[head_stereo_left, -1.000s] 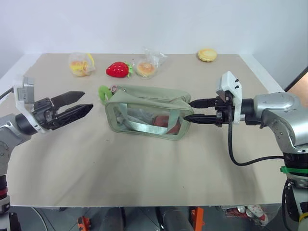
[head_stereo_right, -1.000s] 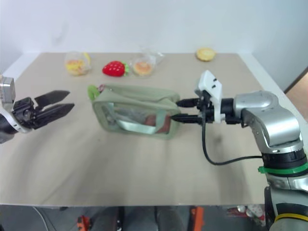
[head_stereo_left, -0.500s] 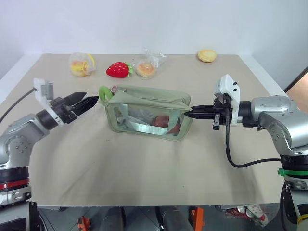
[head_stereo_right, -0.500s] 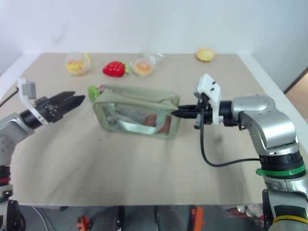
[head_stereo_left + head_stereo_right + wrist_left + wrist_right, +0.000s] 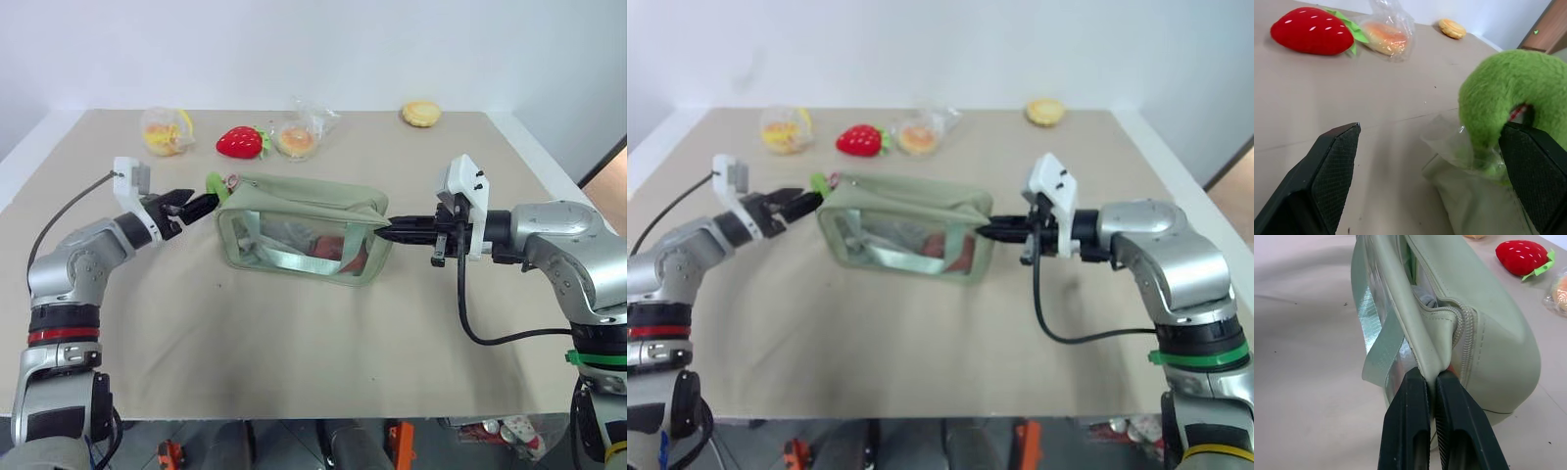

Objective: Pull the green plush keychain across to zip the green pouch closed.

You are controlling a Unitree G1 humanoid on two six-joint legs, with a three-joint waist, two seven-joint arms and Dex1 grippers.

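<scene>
The green pouch lay near the middle of the desk, its top zipper not yet drawn across. At its right end, the right end effector was clenched on a fold of fabric and strap, pinning the bag in place. At the opposite end sat the green plush keychain, joined to the bag by a small pink clasp. The left end effector stood released, its two black fingers spread wide on either side of the plush ring; one finger looked to be touching the plush, though the wrist view left contact uncertain. Behind the bag, well apart from it, lay a red plush strawberry, two clear bags of food and a round biscuit.

The step in hand appeared to be the approach to the keychain, with the anchoring grip already made. The next move would call for closing the left fingers firmly on the soft ring, then drawing it along the zipper line toward the right end effector while that end stayed braced, keeping the pull level so the slider would not jam.
</scene>
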